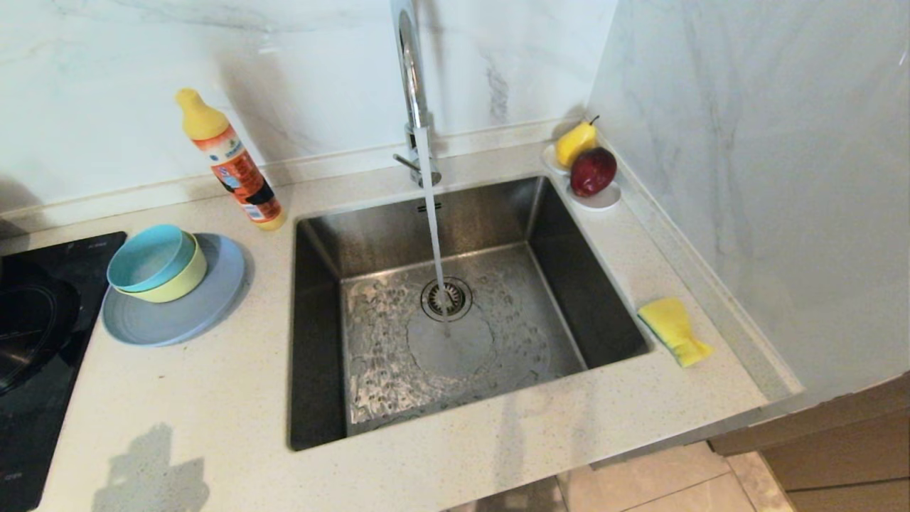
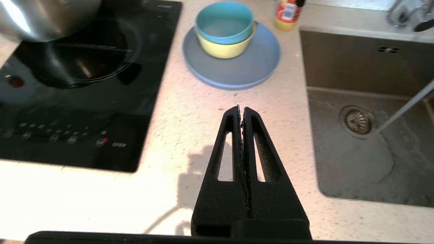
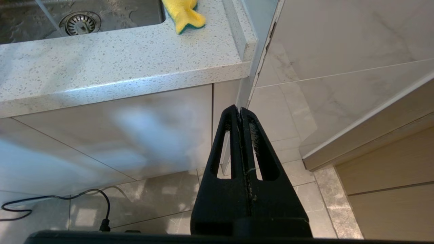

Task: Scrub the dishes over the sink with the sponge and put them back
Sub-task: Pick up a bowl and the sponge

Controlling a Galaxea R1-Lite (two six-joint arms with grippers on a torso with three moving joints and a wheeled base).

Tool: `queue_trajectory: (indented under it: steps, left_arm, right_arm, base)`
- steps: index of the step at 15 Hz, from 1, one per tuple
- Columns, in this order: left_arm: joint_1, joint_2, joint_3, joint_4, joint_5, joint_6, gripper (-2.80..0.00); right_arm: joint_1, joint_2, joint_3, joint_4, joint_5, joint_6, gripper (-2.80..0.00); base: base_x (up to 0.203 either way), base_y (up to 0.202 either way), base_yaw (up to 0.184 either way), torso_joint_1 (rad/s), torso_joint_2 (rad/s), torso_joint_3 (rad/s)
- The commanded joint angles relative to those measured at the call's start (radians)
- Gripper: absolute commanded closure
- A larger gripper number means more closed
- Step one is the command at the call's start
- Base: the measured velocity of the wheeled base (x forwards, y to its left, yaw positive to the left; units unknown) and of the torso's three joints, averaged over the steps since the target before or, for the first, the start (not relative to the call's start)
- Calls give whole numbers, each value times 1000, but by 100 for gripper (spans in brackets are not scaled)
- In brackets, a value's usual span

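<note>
I note a brushed steel sink (image 1: 569,242), wet and rippled at its floor, under a polished chrome faucet (image 1: 409,64). The counter (image 1: 213,398) is speckled matt stone. At nine o'clock, the bowls (image 1: 153,259) and plate (image 1: 178,320) look smooth matt plastic; the cooktop (image 2: 67,101) is glossy black glass. The sponge (image 1: 672,328) looks soft and porous.

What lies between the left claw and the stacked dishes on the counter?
Nothing: in the left wrist view only bare speckled counter separates the shut left claw from the grey-blue plate carrying the two bowls.
</note>
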Motion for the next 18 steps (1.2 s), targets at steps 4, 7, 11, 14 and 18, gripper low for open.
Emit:
queue_trajectory:
  steps: [4,7,11,14,18]
  left_arm:
    - [148,-74,31,70,-61,9,0]
    - [148,-219,71,97,-208,8,0]
    - [147,-294,260,89,-299,129,0]
    - [146,-292,313,40,-438,155,0]
    - [146,-293,315,36,-441,148,0]
  right_arm:
    - [0,0,0,0,0,0,0]
    - [0,0,1,0,0,0,0]
    - [0,0,0,0,0,0,0]
    - [0,0,0,0,0,0,0]
    - [0,0,0,0,0,0,0]
  base:
    - [0,0,0,0,0,0]
    - [0,0,0,0,0,0]
    - [0,0,0,0,0,0]
    - [0,0,0,0,0,0]
    - [0,0,0,0,0,0]
